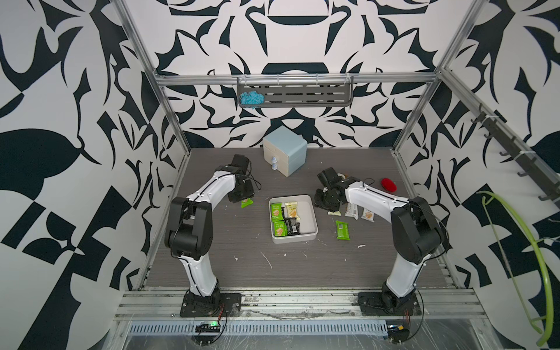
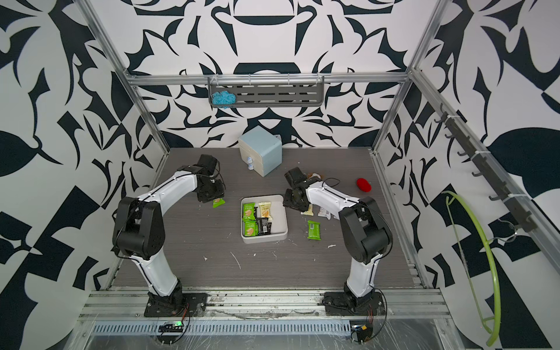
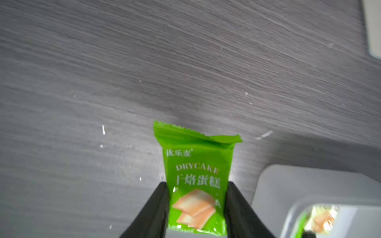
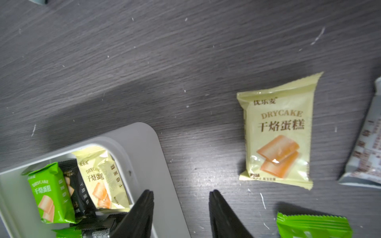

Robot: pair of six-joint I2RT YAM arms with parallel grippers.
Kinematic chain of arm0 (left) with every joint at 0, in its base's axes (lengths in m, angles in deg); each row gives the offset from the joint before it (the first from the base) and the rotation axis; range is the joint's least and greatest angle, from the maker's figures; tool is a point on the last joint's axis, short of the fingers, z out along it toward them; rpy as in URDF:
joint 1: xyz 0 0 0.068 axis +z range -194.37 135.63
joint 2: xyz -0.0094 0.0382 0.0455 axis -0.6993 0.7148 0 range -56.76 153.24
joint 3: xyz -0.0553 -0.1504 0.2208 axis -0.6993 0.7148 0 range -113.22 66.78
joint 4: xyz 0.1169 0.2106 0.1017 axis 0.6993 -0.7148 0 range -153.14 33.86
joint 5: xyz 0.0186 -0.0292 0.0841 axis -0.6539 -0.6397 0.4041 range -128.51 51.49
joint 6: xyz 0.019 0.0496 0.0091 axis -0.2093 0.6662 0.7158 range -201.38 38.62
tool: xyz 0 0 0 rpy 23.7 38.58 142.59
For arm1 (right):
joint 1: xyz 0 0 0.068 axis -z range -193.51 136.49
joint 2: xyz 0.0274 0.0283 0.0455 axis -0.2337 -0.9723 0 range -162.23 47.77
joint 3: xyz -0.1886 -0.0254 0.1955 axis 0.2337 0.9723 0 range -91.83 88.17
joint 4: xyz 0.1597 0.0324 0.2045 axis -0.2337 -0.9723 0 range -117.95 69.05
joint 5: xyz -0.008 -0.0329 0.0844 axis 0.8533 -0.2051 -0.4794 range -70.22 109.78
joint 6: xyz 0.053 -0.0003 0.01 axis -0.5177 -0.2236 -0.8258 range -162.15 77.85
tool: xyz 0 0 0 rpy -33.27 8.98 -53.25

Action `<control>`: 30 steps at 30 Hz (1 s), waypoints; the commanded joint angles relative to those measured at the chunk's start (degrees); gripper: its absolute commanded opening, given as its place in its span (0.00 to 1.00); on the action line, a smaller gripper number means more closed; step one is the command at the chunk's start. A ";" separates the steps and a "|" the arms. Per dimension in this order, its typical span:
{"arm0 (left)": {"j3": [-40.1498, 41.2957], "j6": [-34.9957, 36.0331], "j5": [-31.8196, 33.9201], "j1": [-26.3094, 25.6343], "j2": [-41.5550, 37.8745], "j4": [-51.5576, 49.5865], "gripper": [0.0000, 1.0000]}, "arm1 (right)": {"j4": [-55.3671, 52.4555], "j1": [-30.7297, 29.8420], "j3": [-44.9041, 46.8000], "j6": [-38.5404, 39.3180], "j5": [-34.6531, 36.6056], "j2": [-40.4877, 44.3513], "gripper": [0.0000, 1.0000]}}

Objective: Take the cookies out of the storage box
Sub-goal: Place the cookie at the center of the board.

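The storage box [image 1: 312,212] [image 2: 284,212] is an off-white tray at the table's middle. Several cookies [image 1: 285,218] lie in its left half: green, pale yellow and black packets [image 4: 51,191]. My left gripper [image 3: 196,183] is shut on a green cookie packet [image 3: 195,160] [image 1: 247,203], low over the table left of the box. My right gripper [image 4: 182,193] stands open and holds nothing, over the box's right rim [image 4: 148,148]. On the table right of the box lie a pale yellow packet [image 4: 278,131], two white ones [image 4: 369,144] and a green one [image 1: 343,230].
A light-blue cabinet [image 1: 285,150] stands at the back of the table. A red object [image 1: 388,185] lies at the back right. A brown-white plush toy [image 2: 315,175] shows partly behind the right arm. A wall shelf [image 1: 303,95] holds blue yarn.
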 commanded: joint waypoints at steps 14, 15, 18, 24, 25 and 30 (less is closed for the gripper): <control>-4.65 2.17 -0.25 0.90 10.07 1.37 0.48 | -4.21 0.43 0.20 2.07 3.80 4.03 0.49; -4.71 2.10 -0.23 0.90 10.19 1.33 0.49 | -4.23 0.68 0.81 2.28 3.94 4.71 0.49; -4.78 1.65 -0.28 0.90 10.18 1.13 0.53 | -4.32 1.65 2.71 2.57 3.90 7.05 0.49; -5.22 -0.08 0.28 0.82 8.18 -0.35 0.68 | -5.05 2.84 6.54 3.72 4.60 12.56 0.50; -5.10 -0.64 0.28 0.66 7.47 -0.57 0.69 | -5.12 2.89 7.07 3.97 4.71 13.32 0.50; -4.10 -3.92 1.21 -2.82 2.21 -1.51 0.71 | -5.64 3.07 9.98 4.69 4.60 16.86 0.50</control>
